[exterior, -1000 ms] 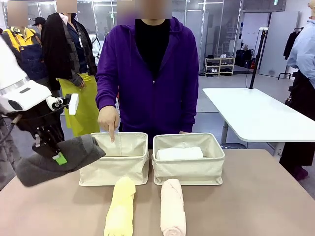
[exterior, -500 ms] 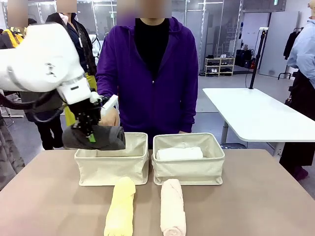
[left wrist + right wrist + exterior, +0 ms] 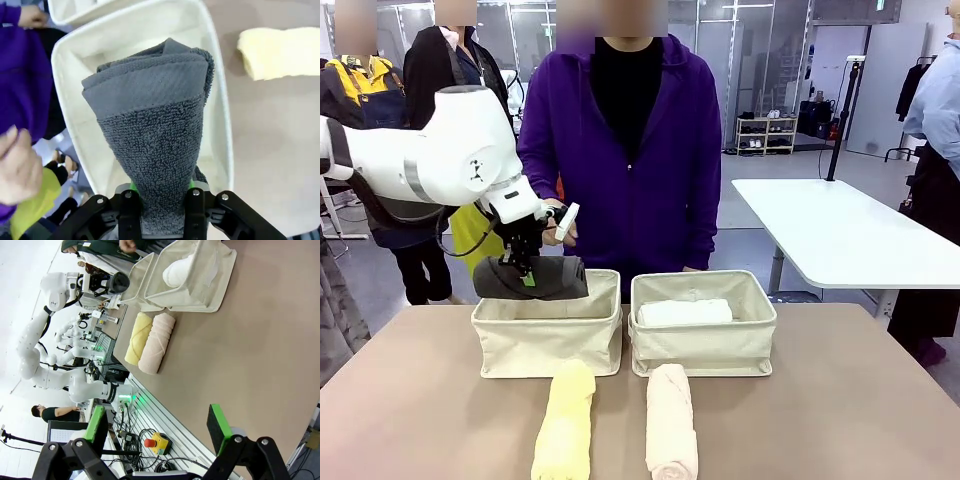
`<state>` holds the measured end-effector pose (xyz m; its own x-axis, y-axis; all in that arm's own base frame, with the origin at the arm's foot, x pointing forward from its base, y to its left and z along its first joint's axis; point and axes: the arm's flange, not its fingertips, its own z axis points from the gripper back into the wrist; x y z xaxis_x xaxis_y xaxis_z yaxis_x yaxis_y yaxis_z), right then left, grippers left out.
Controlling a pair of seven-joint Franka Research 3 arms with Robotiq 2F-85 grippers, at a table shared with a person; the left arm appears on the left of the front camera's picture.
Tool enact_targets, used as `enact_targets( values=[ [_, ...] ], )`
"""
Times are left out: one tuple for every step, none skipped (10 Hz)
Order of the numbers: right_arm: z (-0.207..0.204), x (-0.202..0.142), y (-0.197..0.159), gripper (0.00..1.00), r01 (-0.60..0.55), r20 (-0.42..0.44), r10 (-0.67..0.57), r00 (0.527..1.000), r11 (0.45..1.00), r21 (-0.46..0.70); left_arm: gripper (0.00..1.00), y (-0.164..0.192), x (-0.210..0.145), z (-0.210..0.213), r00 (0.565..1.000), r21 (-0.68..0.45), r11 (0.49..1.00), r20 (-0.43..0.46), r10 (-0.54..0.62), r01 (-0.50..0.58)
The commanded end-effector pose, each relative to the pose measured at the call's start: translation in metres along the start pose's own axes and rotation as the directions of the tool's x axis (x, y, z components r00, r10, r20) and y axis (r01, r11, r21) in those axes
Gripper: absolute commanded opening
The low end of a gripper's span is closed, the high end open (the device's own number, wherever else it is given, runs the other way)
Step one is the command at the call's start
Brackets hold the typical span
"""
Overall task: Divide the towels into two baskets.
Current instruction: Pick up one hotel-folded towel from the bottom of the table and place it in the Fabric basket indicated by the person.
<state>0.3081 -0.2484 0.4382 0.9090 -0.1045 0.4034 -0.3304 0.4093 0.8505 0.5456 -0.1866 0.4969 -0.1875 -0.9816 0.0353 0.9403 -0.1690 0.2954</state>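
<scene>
The right gripper (image 3: 157, 426) hangs spread wide, holding nothing. On the table in front of the baskets, the pale yellow towel (image 3: 564, 420) and the pale peach towel (image 3: 671, 422) lie side by side. Farther off, the left gripper (image 3: 523, 264) is clamped on the dark grey towel (image 3: 535, 279), which hovers directly over the left basket (image 3: 546, 345), its long axis along the bin's length; the move left is likely straight down. The white towel (image 3: 685, 312) lies in the right basket (image 3: 704, 350)

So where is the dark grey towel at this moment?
Front view, picture left: the dark grey towel is clamped in the left gripper just above the open left basket, in front of the person in purple.
</scene>
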Motion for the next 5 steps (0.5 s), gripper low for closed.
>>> enact_targets(
  values=[
    [0.002, -0.003, 0.004, 1.00, -0.009, -0.009, 0.009, 1.000, 1.000, -0.006, 0.33, 0.018, -0.002, -0.016, 0.997, 0.011, 0.998, -0.060, 0.056, -0.056],
    [0.002, -0.003, 0.004, 1.00, -0.009, -0.009, 0.009, 1.000, 1.000, -0.006, 0.33, 0.025, -0.003, -0.024, 0.997, 0.031, 0.997, -0.027, 0.074, -0.074],
    [0.002, -0.003, 0.004, 1.00, -0.009, -0.009, 0.009, 1.000, 1.000, -0.006, 0.33, 0.031, -0.002, -0.030, 0.996, 0.026, 0.996, -0.004, 0.090, -0.090],
    [0.002, -0.003, 0.004, 1.00, -0.009, -0.009, 0.009, 1.000, 1.000, -0.006, 0.33, 0.033, -0.001, -0.036, 0.997, 0.009, 0.996, 0.003, 0.083, -0.083],
    [0.002, -0.003, 0.004, 1.00, -0.009, -0.009, 0.009, 1.000, 1.000, -0.006, 0.33, 0.034, 0.003, -0.039, 0.997, 0.006, 0.997, 0.020, 0.079, -0.079]
  ],
)
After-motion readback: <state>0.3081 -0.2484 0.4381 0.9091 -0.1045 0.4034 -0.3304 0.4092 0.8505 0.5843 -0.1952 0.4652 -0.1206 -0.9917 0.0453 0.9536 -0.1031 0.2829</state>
